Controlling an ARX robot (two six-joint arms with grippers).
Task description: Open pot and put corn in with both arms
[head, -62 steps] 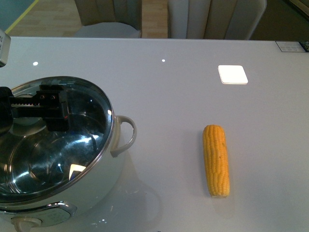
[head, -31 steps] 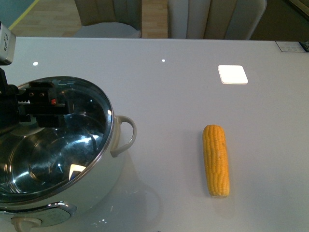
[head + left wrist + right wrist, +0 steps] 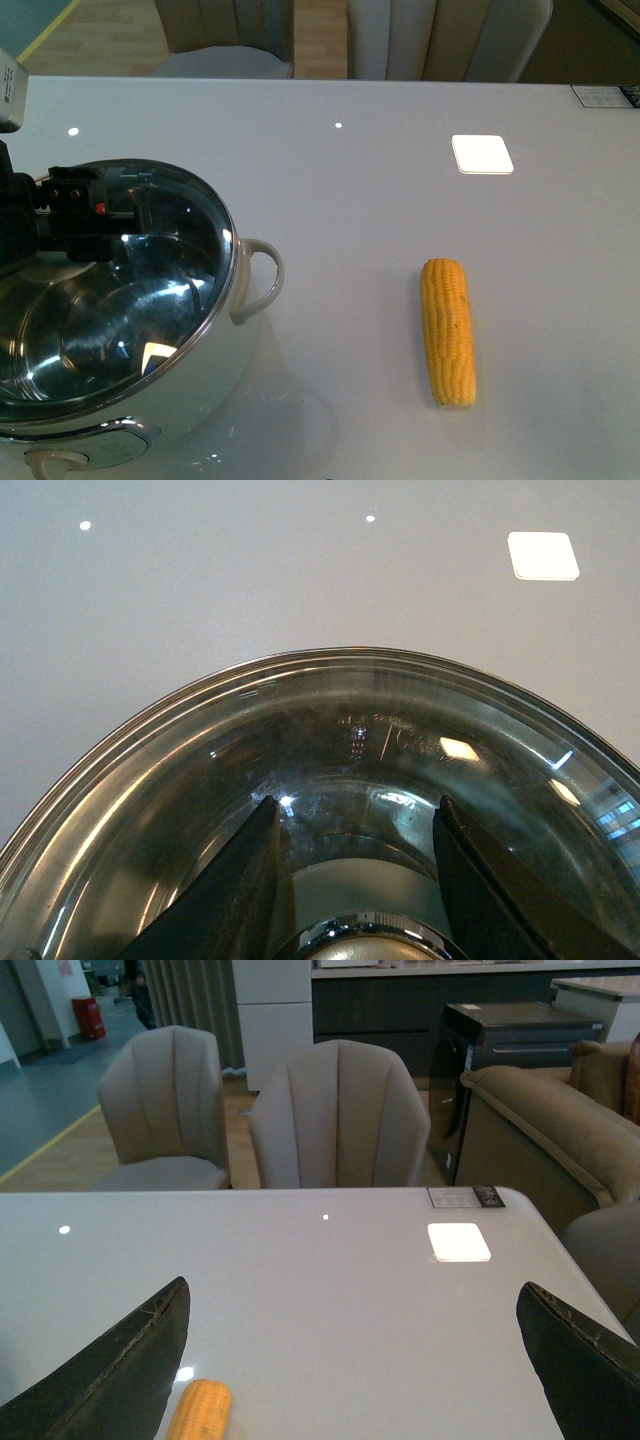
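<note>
The cream pot [image 3: 222, 372] stands at the front left of the table, one looped handle [image 3: 262, 280] facing the corn. Its glass lid [image 3: 150, 300] with a steel rim lies over the pot. My left gripper [image 3: 80, 215] is shut on the lid's knob. In the left wrist view the fingers [image 3: 235, 890] flank the knob [image 3: 362, 942] above the lid [image 3: 400, 740]. The corn [image 3: 448, 331] lies on the table to the right of the pot. My right gripper [image 3: 352, 1300] is open and empty above the table, with the corn's end [image 3: 200, 1412] by one finger.
A small white square [image 3: 482, 154] lies on the table beyond the corn. Chairs [image 3: 338, 1120] stand behind the table's far edge, and a sofa [image 3: 540, 1130] stands to the right. A label [image 3: 606, 96] sits at the far right corner.
My left gripper has shifted a little to the left over the pot. The lid's rim, the corn and the white square have not visibly moved.
</note>
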